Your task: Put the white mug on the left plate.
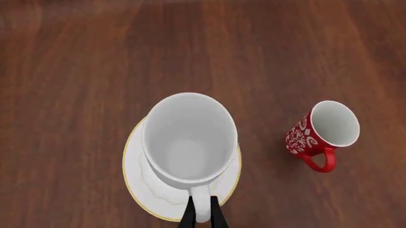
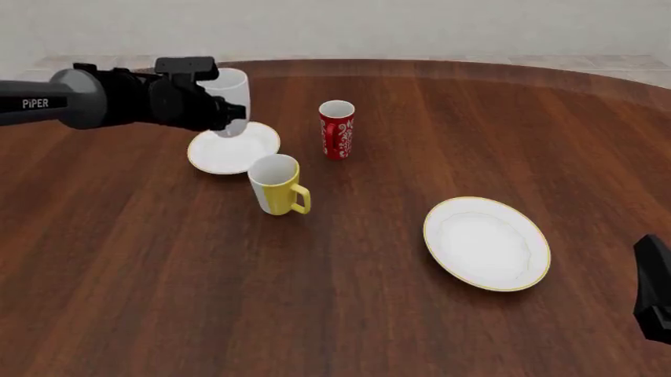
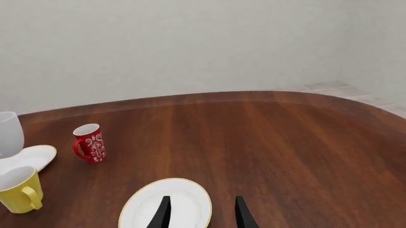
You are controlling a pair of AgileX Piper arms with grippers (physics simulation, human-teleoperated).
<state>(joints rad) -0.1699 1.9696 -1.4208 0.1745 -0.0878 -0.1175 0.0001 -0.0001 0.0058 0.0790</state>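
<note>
White mug [image 2: 232, 94]: far left, upright, held above the left plate [image 2: 215, 155]; whether its base touches the plate cannot be told.
Left claw [image 1: 202, 212]: clamped on the mug's loop handle.
Right claw [image 3: 201, 211]: fingers apart, holding nothing, off to the right of the larger plate [image 2: 486, 242].
Yellow mug [image 2: 276, 184]: just near of the left plate, handle to the right.
Red patterned cup [image 2: 337, 129]: right of the left plate, upright.
Surface [image 2: 346, 306]: dark wood.
</note>
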